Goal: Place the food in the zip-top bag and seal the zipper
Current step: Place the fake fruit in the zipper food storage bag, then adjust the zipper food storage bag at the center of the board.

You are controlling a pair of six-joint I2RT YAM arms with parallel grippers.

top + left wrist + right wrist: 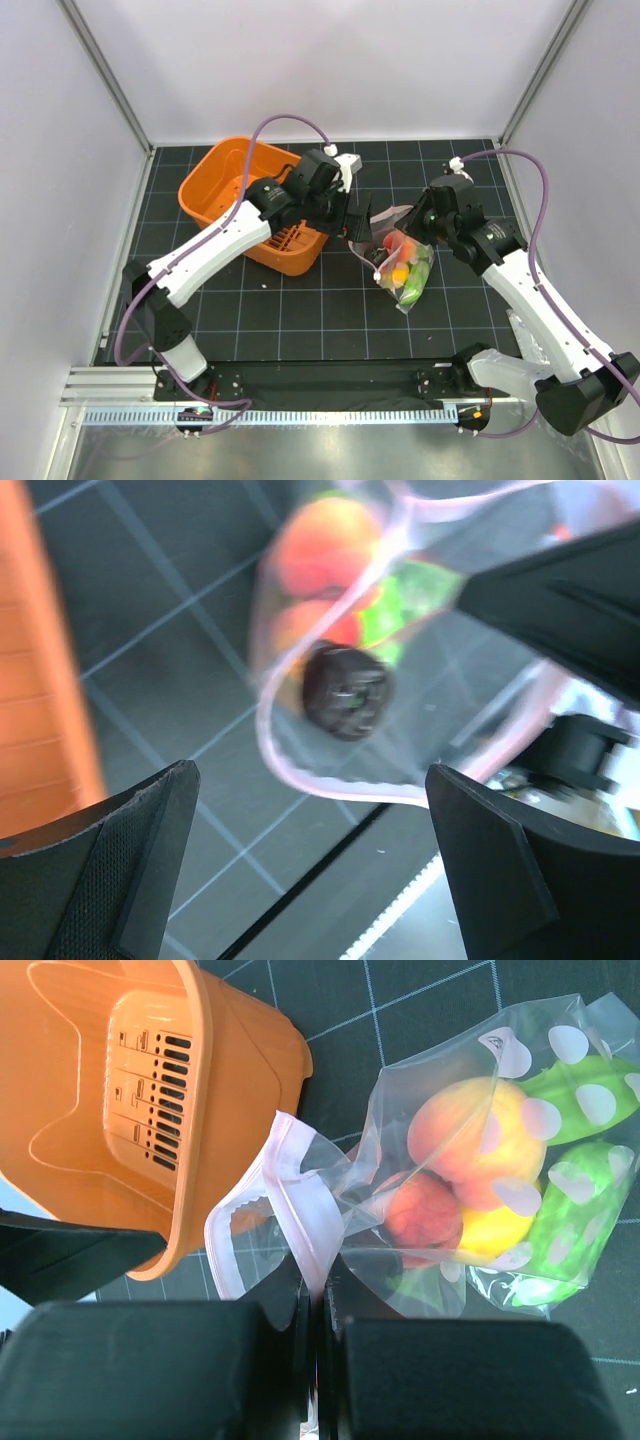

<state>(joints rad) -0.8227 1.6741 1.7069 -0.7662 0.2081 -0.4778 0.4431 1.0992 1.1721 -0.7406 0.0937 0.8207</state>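
Food (470, 1150): the orange, yellow and green pieces lie bunched together inside the bag (405, 268), at its closed end.
Dark purple piece (345, 690): in the left wrist view it sits inside the loop of the bag's mouth, against the other pieces. It looks to be in, though only just past the opening.
Bag: it hangs over the black gridded mat (300, 310) between the two arms, just beside the orange basket (215, 190), with its mouth gaping.
Zipper (300, 1210): the pink strip curls open in a wide loop, and nothing is pressed together yet.
Right gripper (315, 1300): its jaws are together, pinching the bag's edge at the pink strip and holding the mouth up.
Left gripper (310, 775): its jaws are spread wide and hold nothing as it hovers over the bag's mouth.
Basket: no food shows in the part in view.
Done: the loading appears finished.
Left: flatten the mouth, line up the strip and press it shut along its full width.
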